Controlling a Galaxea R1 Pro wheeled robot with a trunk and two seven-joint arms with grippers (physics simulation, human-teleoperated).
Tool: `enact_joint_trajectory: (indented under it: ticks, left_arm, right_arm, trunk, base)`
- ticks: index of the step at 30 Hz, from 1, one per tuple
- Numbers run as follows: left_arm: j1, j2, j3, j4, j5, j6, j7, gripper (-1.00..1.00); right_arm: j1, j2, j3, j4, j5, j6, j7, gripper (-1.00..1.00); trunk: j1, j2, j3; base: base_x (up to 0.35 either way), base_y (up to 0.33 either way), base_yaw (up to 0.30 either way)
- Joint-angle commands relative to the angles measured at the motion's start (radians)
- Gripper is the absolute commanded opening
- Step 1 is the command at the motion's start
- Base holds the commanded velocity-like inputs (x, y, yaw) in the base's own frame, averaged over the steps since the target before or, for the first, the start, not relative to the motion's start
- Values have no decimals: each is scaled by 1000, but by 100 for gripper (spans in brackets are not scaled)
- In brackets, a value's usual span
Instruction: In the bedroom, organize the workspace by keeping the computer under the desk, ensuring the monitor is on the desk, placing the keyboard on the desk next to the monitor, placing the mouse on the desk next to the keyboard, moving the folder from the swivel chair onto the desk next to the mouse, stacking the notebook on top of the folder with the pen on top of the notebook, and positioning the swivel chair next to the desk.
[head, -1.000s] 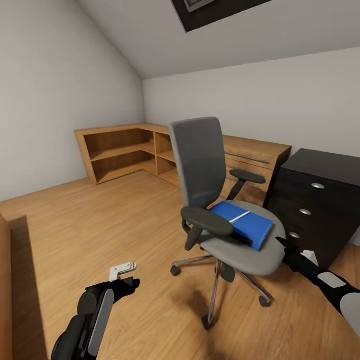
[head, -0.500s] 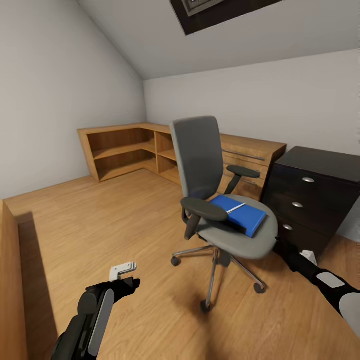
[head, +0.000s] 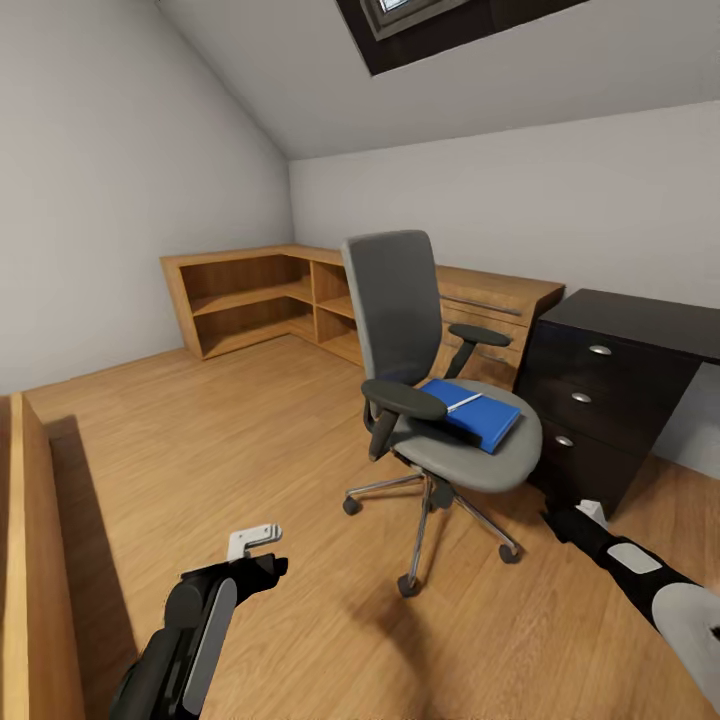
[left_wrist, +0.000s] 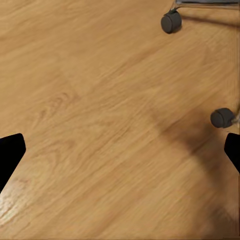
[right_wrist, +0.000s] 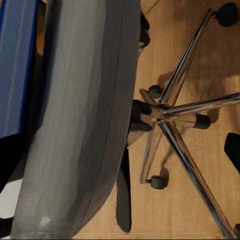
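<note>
Wood plank floor (head: 250, 450); left hand (head: 258, 556) spread empty, right hand's (head: 590, 512) grip unclear

both arms are showing black casings with light grey panels; the left hand (head: 252, 548) is wearing black fingers.

From my seat the wood plank floor (head: 230, 430) carried pretty much everything. The swivel chair (head: 420, 350) stood on it on its metal star base (right_wrist: 170, 112), castors (left_wrist: 171, 22) touching the planks. On the grey seat (head: 480, 455) lay the blue folder (head: 478, 413), with a thin pale pen (head: 464, 403) resting on top of it. Just beside the chair the black desk (head: 610, 390) sat on the floor too, its drawer unit facing the seat. A low wooden shelf unit (head: 270, 300) ran along the far walls.
</note>
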Motion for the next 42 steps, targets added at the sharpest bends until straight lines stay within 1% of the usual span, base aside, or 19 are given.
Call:
enact_joint_trajectory:
  ticks: [1,3,4,7,10,15,18,23,30,41,42]
  left_arm:
    - [0,-1,-6,-1,9,2,8,100]
    - [0,0,-24,-1,9,-2,9,100]
    - [0,0,-42,-1,9,-8,10,100]
    - [0,0,-61,0,8,-15,11,100]
    - [0,0,-73,0,8,-21,12,100]
    - [0,0,-81,0,7,-24,11,100]
    - [0,0,-83,0,7,-24,11,100]
    - [0,-1,-85,0,7,-24,11,100]
    - [0,-1,-100,3,7,-24,12,100]
    - [0,-1,-105,12,7,-24,12,100]
    - [0,-1,-105,13,7,-24,12,100]
  right_arm:
    - [-1,5,-7,0,-3,8,2,100]
    - [-1,14,-7,0,-1,7,2,100]
    - [-1,24,-7,0,3,7,3,100]
    - [0,37,-7,0,11,7,3,100]
    - [0,52,-7,-1,25,5,3,100]
    - [1,76,-7,-2,44,4,3,100]
    - [1,86,-6,-3,49,4,3,100]
    - [1,95,-4,-3,59,4,3,100]
    - [1,97,-4,-2,70,4,3,100]
    - [1,100,2,-1,71,-1,2,100]
    - [1,118,2,-4,76,-8,2,100]
  trunk:
    - [0,0,-1]
    - [0,0,-1]
    - [0,0,-1]
    - [0,0,-1]
    - [0,0,-1]
    - [0,0,-1]
    - [0,0,-1]
    - [0,0,-1]
    - [0,0,-1]
    - [0,0,-1]
    - [0,0,-1]
  base:
    - [-3,0,0]
    - [-2,0,0]
    - [-1,0,0]
    - [0,0,0]
    - [0,0,0]
    - [0,0,0]
    - [0,0,0]
    - [0,0,0]
    - [19,0,0]
    - [285,0,7]
    - [305,0,181]
